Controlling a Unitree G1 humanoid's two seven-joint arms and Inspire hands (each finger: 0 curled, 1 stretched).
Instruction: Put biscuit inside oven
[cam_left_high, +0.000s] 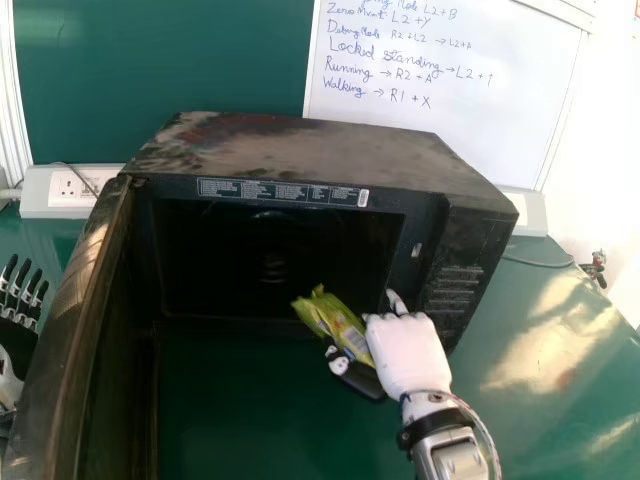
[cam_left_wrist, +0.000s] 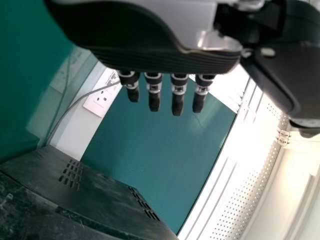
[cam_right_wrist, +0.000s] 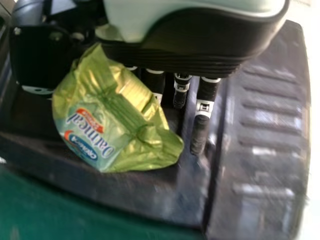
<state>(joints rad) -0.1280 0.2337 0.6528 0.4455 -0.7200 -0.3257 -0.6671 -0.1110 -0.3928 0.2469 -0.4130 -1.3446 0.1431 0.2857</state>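
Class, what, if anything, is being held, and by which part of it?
A green biscuit packet, held in the right hand by the end nearest the palm.

Behind the shiny green table (cam_left_high: 550, 330), a handwritten whiteboard (cam_left_high: 430, 145) adjoins a green panel (cam_left_high: 200, 60).

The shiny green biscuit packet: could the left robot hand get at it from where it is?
Probably not directly: the black oven door, swung open, stands between the left robot hand and the packet, which the right robot hand holds.
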